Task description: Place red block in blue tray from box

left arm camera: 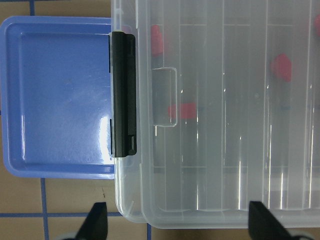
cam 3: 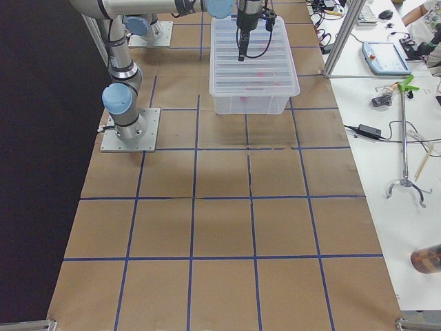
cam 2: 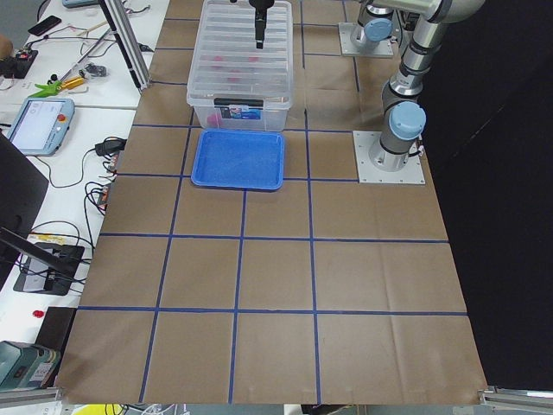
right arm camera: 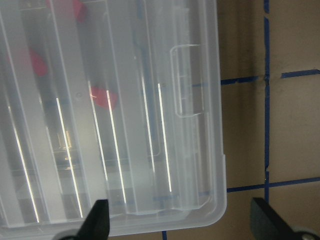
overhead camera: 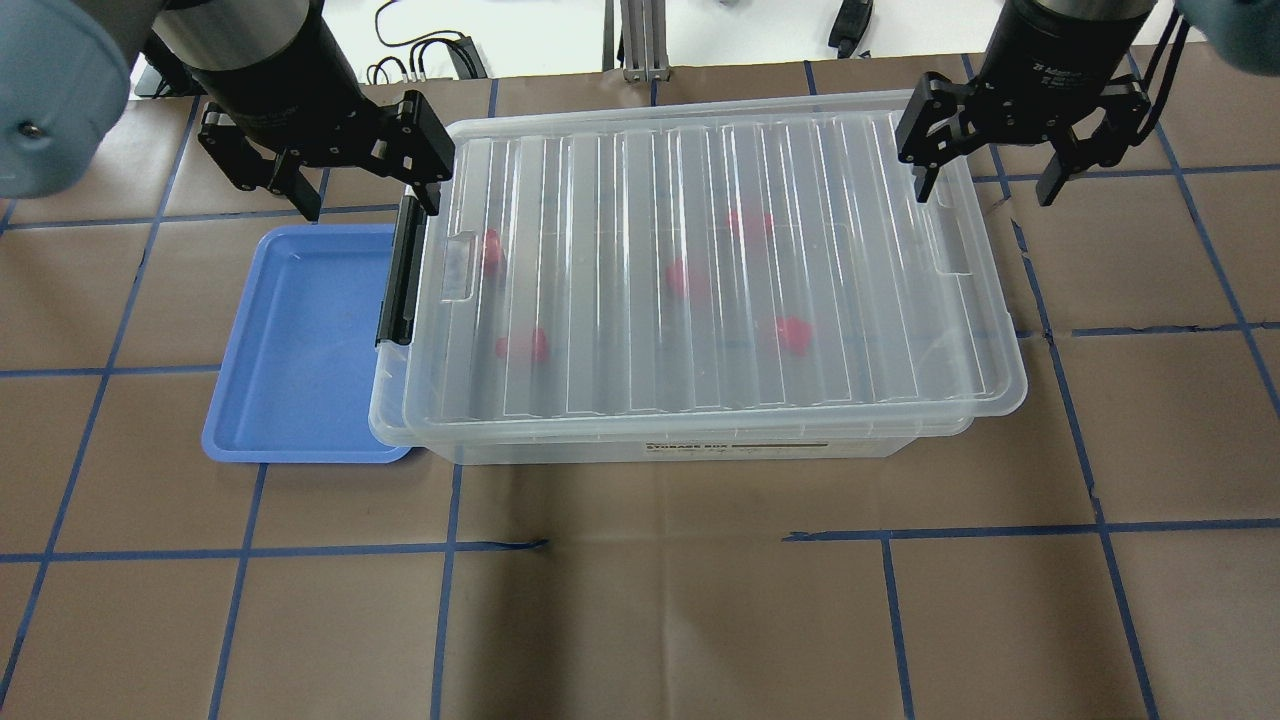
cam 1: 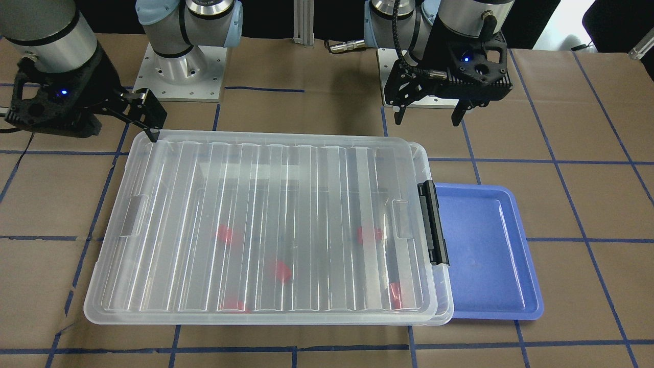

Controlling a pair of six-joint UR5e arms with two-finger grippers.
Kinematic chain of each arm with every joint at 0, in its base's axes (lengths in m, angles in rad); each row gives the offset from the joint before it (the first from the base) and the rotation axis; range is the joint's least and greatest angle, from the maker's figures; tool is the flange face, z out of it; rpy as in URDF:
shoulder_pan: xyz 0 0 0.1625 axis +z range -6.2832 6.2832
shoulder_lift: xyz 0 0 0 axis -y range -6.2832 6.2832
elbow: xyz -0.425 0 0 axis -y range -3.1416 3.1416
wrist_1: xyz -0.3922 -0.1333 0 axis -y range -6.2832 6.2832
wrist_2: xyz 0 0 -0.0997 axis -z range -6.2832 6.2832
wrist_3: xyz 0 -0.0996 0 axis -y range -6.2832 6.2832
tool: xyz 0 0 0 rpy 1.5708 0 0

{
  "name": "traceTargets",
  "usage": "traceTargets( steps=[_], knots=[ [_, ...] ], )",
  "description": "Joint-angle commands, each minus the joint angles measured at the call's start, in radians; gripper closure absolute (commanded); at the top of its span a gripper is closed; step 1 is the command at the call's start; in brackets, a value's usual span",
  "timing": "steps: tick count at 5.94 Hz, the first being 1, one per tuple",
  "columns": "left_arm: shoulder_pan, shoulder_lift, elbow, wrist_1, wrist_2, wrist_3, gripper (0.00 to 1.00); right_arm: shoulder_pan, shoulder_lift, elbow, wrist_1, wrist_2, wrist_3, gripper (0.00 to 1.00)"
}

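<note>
Box (overhead camera: 760, 447) sits on the surface (overhead camera: 640, 610) with lid (overhead camera: 870, 300) shut, long axis side to side, black latch (overhead camera: 400, 275) end just beside the blue tray (overhead camera: 290, 350), so the carry looks short. Left claw (overhead camera: 365, 195) and right claw (overhead camera: 985, 185) hang released and empty over opposite short ends, likely for the lid. Red block (overhead camera: 523, 345) lies inside with others, too blurred to read its heading.

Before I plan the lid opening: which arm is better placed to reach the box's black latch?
Left. The left end effector hangs open near the black latch, next to the blue tray; the right end effector is at the box's opposite end.
</note>
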Motion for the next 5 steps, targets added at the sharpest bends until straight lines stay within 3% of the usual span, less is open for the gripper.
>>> traceTargets(
  steps=[1, 5],
  knots=[
    [0.000, 0.000, 0.000, -0.001, -0.001, 0.000, 0.02, -0.112, 0.032, 0.023, 0.000, -0.004, -0.087, 0.00],
    [0.000, 0.000, 0.000, -0.001, -0.003, 0.000, 0.02, -0.120, 0.074, 0.234, -0.247, -0.007, -0.092, 0.00]
  ],
)
